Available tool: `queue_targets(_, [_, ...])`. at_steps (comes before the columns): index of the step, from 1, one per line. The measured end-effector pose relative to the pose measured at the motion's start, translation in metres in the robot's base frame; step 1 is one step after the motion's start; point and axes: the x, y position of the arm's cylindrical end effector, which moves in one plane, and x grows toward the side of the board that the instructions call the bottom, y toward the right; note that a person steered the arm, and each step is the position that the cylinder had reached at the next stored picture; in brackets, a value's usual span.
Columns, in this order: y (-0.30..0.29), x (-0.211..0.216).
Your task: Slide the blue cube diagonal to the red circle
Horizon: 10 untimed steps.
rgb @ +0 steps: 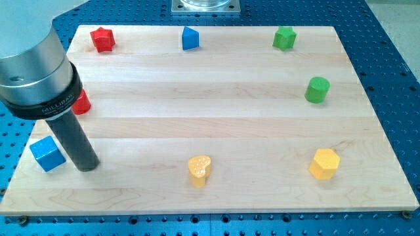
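The blue cube point(47, 153) sits near the view's bottom left corner of the wooden board. The red circle point(83, 102) lies above it at the left edge, mostly hidden behind my arm's grey body. My tip point(87, 166) rests on the board just right of the blue cube, close to it; I cannot tell if they touch.
A red star point(102, 39) is at the top left, a blue triangular block point(190, 38) at top centre, a green star point(284, 38) at top right. A green cylinder point(317, 90) is at the right, a yellow hexagon point(324, 164) at bottom right, a yellow heart point(199, 170) at bottom centre.
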Motion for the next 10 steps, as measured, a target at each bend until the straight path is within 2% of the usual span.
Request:
queue_targets(1, [0.009, 0.014])
queue_targets(2, [0.026, 0.067])
queue_targets(4, [-0.018, 0.067])
queue_targets(5, [-0.083, 0.057])
queue_targets(6, [-0.115, 0.043])
queue_targets(8, [-0.111, -0.003])
queue_targets(10, [-0.041, -0.005])
